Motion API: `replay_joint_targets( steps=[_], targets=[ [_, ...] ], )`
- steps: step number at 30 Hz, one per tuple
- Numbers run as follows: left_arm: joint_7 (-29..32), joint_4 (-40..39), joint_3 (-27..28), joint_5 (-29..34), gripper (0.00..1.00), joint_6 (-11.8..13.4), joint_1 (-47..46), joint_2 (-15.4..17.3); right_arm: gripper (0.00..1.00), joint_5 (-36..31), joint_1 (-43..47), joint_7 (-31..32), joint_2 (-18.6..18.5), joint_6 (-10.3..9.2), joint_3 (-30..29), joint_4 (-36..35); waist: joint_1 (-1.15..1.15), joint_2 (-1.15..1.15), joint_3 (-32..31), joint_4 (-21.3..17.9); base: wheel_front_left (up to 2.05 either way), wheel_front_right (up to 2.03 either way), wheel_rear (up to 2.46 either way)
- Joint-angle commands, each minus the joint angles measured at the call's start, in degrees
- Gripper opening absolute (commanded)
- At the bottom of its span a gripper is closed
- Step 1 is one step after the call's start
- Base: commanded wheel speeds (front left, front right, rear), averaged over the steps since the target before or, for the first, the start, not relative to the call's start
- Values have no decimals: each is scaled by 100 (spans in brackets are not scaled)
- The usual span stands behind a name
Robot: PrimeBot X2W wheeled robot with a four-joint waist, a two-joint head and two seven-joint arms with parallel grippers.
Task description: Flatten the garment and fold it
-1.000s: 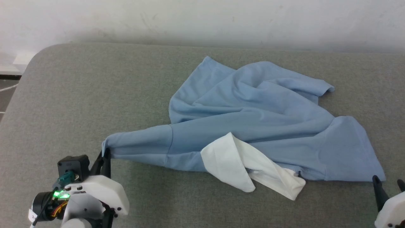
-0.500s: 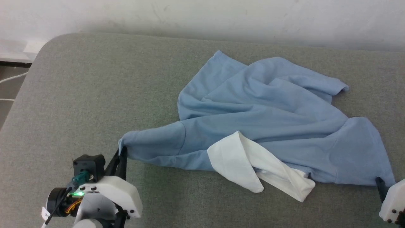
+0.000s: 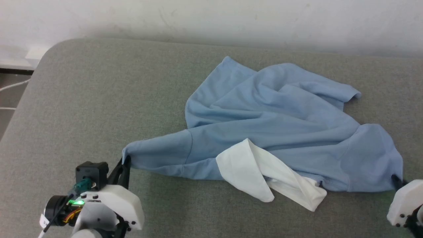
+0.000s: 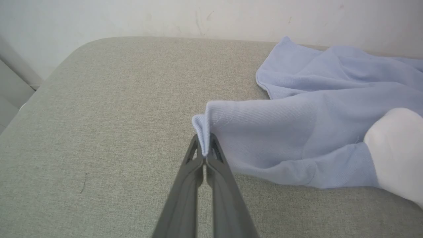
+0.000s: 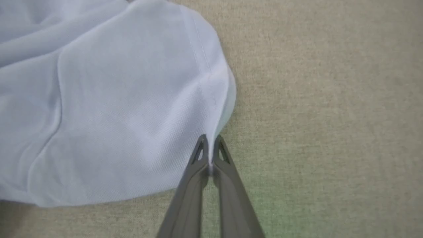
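**Both ends of the shirt pinched**

The garment (image 3: 271,132), a soft light-blue knit with a fine rib, lies rumpled in broad folds on the grey woven table (image 3: 99,99). Its white collar (image 3: 244,168) flops toward me. My left gripper (image 4: 205,145) has its jaws clamped on a sleeve's hem. My right gripper (image 5: 209,142) has its jaws closed on the rounded, stitched edge at the other end. A second ago those right jaws stood apart beside the cloth.
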Motion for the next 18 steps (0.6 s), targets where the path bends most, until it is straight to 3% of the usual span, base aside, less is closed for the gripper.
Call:
replay_joint_targets(
  steps=[1, 7, 18],
  targets=[
    [1, -50, 22, -34, 0, -49, 46, 83, 0, 7, -22, -185, -100, 2, 50, -95, 0, 0, -186, -89, 0, 0, 0],
    [-111, -555, 206, -99, 0, -94, -97, 283, 0, 418, -282, -433, -484, 2, 191, -941, 0, 0, -507, -268, 0, 0, 0],
    [-134, -1756, 670, -209, 0, -159, -1235, 742, 0, 1190, -1480, -87, -1268, 2, 216, -2041, 0, 0, -871, -522, 0, 0, 0]
  ],
)
